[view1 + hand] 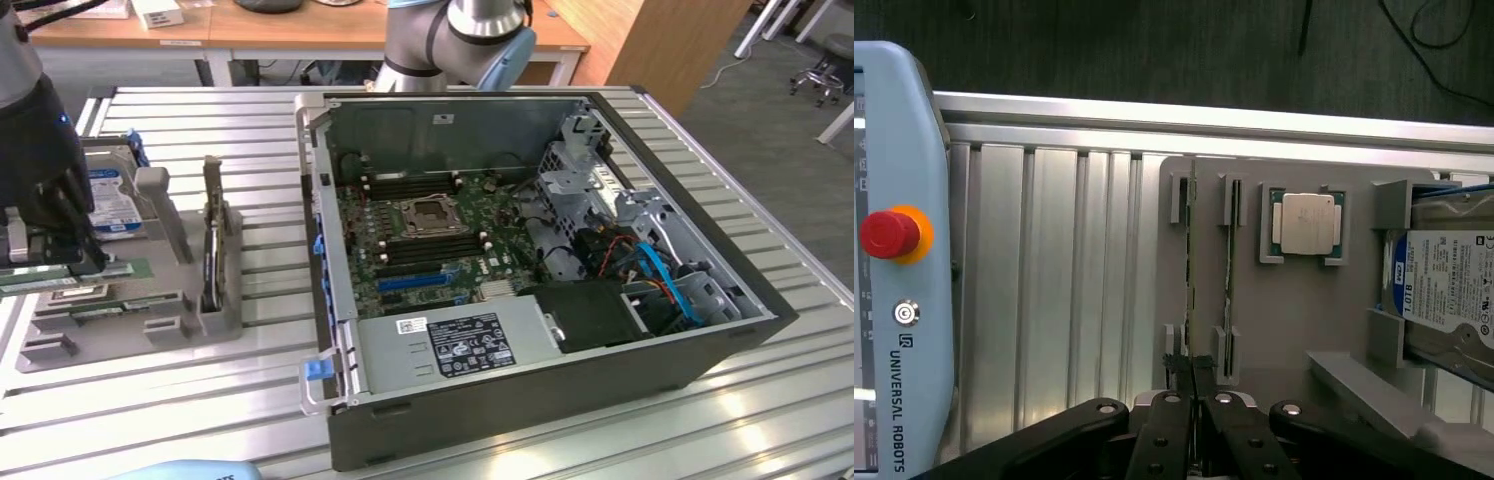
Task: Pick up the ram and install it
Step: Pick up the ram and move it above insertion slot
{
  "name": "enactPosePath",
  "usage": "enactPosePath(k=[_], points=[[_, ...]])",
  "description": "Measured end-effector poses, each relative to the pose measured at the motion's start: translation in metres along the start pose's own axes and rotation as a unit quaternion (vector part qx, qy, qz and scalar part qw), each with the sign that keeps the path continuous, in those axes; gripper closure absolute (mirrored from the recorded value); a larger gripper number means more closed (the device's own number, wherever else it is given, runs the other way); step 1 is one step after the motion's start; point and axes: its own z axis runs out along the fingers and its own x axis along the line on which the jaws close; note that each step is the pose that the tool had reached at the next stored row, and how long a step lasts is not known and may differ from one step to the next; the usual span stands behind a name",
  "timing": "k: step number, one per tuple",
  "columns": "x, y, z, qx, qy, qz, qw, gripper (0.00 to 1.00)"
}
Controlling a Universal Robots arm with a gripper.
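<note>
The fingers [1178, 382] are clenched on the ram [1193, 260] — a thin stick held on edge in the air above the grey parts tray [1294, 320]; a second stick [1228, 270] stands in the tray below; the processor chip [1306, 222] and hard drive [1449, 290] sit further along the tray; the open computer case [534, 400] lies on the bench [174, 400] — well apart from the ram.

Arm [461, 25]: silver-grey cylindrical metal joint, light-blue cap fitted.
Gripper [1192, 372]: black angular linkage bars, round silver screw heads seen.
</note>
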Motion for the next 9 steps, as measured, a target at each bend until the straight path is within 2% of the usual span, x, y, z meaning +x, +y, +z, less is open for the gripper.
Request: enactPosePath(k=[9], points=[[0.000, 0.0001, -0.0225, 0.0000, 0.0000, 0.000, 1.0000, 0.88]])
